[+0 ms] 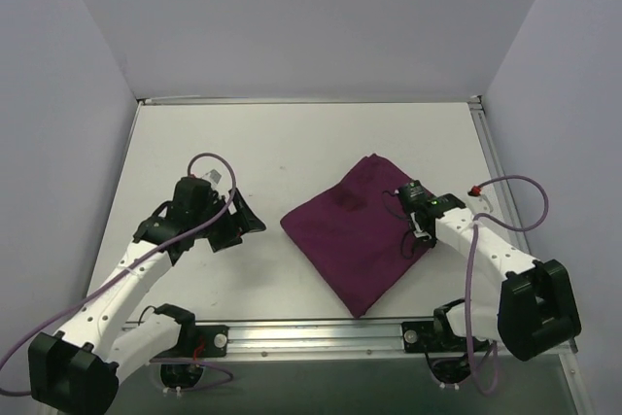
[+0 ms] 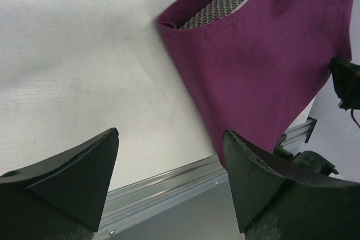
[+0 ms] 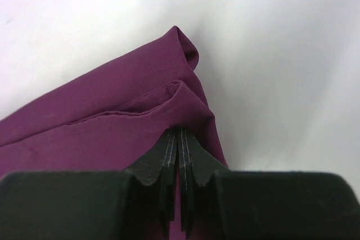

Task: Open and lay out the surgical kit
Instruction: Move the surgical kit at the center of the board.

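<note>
Well, the purple cloth (image 1: pixel 355 235) lies folded as a tilted square on the white table (image 1: pixel 292 143), somewhat right of the middle, with one corner pointing at the metal rail (image 1: pixel 311 335) along the near edge. From the left wrist camera one fold gapes at the cloth's left corner, and the silver mesh tray (image 2: pixel 225 4) shows inside it (only a strip of the mesh, the rest is covered).

The right gripper (image 1: pixel 415 238) sits at the right edge of the bundle. Seen from its own wrist, its fingers (image 3: pixel 169 150) are pressed together with a thin fold of the cloth's hem pinched between them, and a sliver of purple shows in the slit.

The left gripper (image 1: pixel 251 216) hangs over bare table just left of the bundle, apart from it. Its two black fingers (image 2: pixel 84 167) are spread wide with nothing between them but tabletop and rail.
</note>
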`<state>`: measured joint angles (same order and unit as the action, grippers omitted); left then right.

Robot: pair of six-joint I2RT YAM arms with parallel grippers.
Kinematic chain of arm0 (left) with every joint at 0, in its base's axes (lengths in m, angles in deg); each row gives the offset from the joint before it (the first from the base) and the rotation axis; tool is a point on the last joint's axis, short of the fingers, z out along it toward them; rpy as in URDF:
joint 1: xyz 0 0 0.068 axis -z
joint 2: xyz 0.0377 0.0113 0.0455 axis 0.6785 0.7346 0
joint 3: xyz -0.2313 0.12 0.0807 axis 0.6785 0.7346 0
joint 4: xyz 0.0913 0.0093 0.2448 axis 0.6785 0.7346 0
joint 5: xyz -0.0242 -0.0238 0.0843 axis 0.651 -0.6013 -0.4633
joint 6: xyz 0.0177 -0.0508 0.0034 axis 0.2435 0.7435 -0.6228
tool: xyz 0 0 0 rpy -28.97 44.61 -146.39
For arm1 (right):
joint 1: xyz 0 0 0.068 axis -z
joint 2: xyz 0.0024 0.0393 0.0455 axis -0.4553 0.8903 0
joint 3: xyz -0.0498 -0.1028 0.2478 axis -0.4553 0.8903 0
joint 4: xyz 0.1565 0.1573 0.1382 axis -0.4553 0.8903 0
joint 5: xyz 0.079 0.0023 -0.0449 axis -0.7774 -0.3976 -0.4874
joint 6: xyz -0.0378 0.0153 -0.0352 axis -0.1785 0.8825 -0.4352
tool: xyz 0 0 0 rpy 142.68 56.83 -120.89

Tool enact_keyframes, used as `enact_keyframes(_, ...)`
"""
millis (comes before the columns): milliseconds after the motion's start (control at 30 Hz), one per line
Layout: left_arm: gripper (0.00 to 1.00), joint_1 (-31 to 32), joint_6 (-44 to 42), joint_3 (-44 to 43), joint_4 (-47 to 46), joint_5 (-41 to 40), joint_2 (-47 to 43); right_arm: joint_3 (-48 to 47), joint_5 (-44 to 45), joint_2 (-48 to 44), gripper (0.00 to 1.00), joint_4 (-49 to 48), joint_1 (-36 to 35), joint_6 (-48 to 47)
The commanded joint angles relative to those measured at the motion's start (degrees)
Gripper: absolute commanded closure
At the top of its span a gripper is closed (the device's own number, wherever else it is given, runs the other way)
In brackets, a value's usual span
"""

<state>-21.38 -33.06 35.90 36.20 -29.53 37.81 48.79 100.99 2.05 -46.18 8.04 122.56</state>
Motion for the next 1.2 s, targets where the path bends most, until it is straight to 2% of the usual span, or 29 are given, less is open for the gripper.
enact_keyframes(0,0.17,1.15,4.26,2.71,-4.18,-2.19,-0.77,1.46,-19.70,6.01,0.98,-5.53,-8.88,12.34)
enact_keyframes(67,0.23,2.56,6.29,6.49,-7.16,-4.30,-0.77,-0.13,-19.70,8.81,0.97,-6.24,-11.61,15.43)
enact_keyframes(167,0.40,4.05,8.93,9.92,-10.60,-4.39,1.51,-3.47,-18.91,11.64,0.96,-5.28,-13.82,15.88)
enact_keyframes(200,0.53,4.67,9.89,10.62,-11.30,-4.39,2.04,-4.00,-18.56,11.73,0.96,-5.28,-14.08,15.61)
enact_keyframes(267,0.64,7.74,10.69,12.65,-13.16,-5.43,2.48,-4.27,-17.77,11.21,0.95,-5.37,-14.26,13.77)
enact_keyframes(300,0.76,8.88,11.83,13.17,-13.07,-6.14,2.31,-4.44,-17.33,10.77,0.94,-5.54,-14.18,12.63)
enact_keyframes(367,0.87,11.69,13.32,15.62,-14.03,-7.89,0.64,-5.93,-13.84,9.27,0.92,-4.06,-14.00,7.56)
enact_keyframes(400,0.97,12.05,14.72,16.60,-14.56,-8.16,0.03,-6.90,-11.99,8.75,0.91,-3.01,-13.82,5.61)
enact_keyframes(433,0.98,12.40,15.35,17.39,-15.00,-8.34,-1.29,-8.91,-10.14,7.61,0.89,-2.39,-13.74,3.42)
enact_keyframes(467,0.98,12.49,15.70,18.01,-15.00,-8.60,-1.99,-9.71,-7.77,7.16,0.88,-3.16,-13.56,-3.04)
enact_keyframes(700,0.98,12.50,14.48,16.26,-14.74,-13.00,-1.04,-14.11,-6.69,4.35,0.81,-5.89,-10.83,-21.63)
enact_keyframes(900,0.95,11.27,11.67,10.73,-17.72,-15.20,9.06,-10.87,-13.98,0.31,0.77,-12.74,-6.98,-28.85)
enact_keyframes(1033,0.95,7.14,8.15,6.51,-20.44,-14.23,17.40,-9.98,-18.99,-1.01,0.71,-16.08,-2.76,-36.05)
enact_keyframes(1167,0.94,-0.75,4.99,-1.20,-22.56,-10.55,25.40,-12.17,-24.00,1.53,0.67,-19.07,0.94,-45.36)
